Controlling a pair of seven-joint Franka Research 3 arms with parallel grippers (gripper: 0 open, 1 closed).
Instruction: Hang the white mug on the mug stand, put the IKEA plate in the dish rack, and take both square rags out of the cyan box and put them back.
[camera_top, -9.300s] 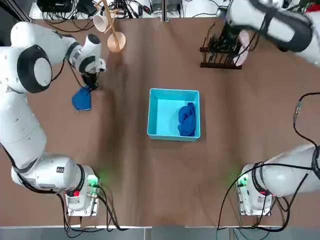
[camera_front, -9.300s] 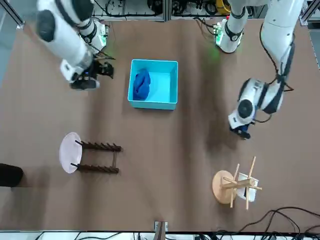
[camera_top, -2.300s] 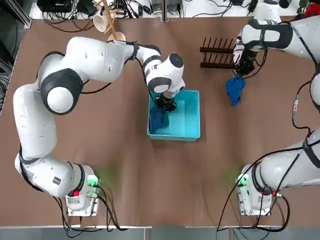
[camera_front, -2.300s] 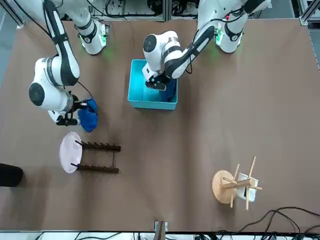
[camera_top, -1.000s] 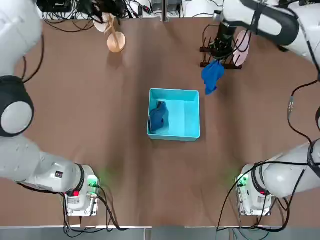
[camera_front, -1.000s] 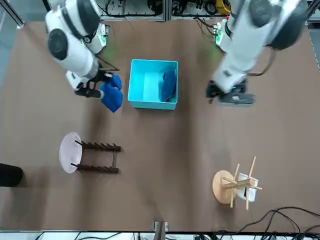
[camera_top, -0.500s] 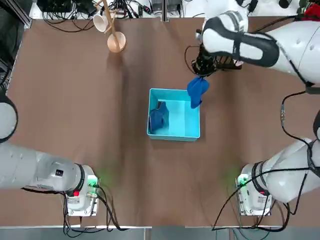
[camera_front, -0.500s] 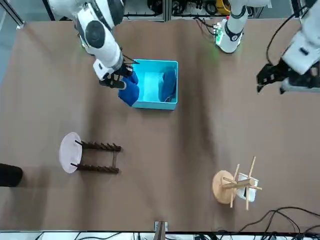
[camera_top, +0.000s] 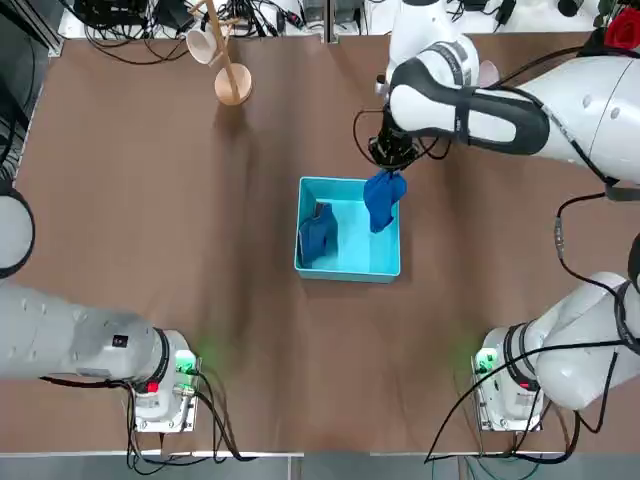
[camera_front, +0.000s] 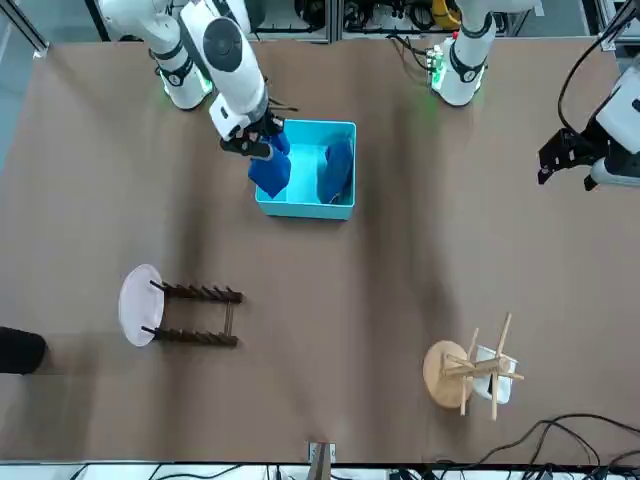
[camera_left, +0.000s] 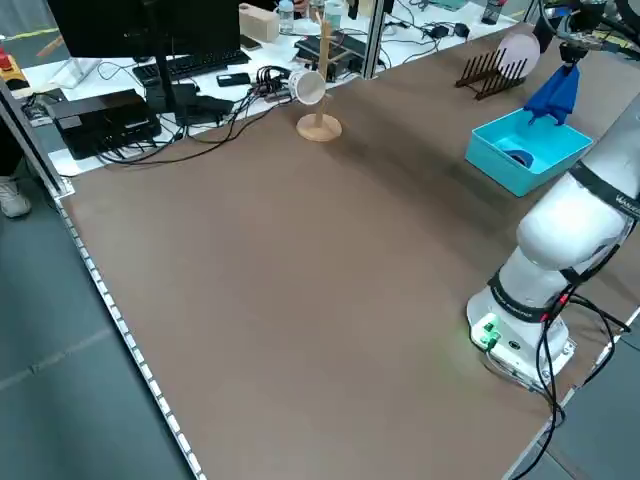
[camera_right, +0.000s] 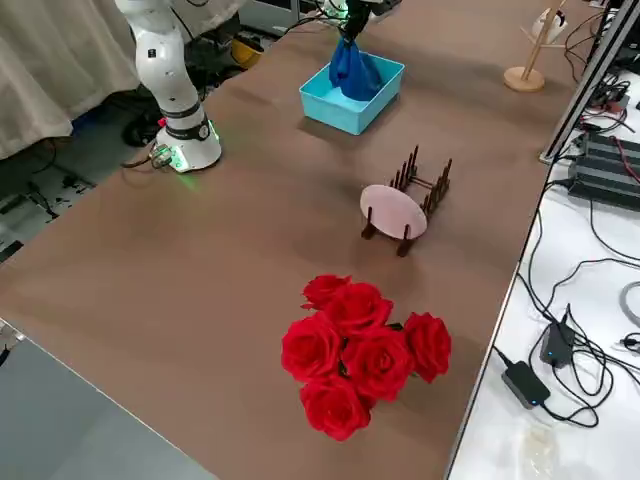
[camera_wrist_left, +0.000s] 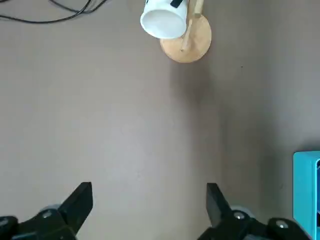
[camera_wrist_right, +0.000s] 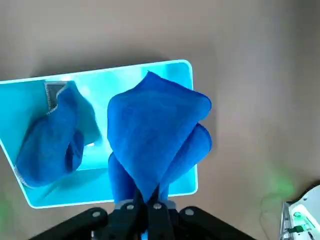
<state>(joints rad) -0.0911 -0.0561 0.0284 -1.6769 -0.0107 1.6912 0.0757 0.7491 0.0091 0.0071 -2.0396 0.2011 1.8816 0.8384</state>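
Top view, centre: cyan box (camera_top: 360, 262), one blue rag (camera_top: 314, 238) inside, left side. Second rag (camera_top: 383, 201), pinched in the closed right gripper (camera_top: 392, 166), has come in over the box's upper-right corner; lowering and release probably remain. Left gripper (camera_front: 575, 163), front view, upper right: spread wide, empty. White mug (camera_front: 493, 374) on mug stand (camera_front: 440, 374), lower right; IKEA plate (camera_front: 138, 305) in dish rack (camera_front: 205, 338), lower left.
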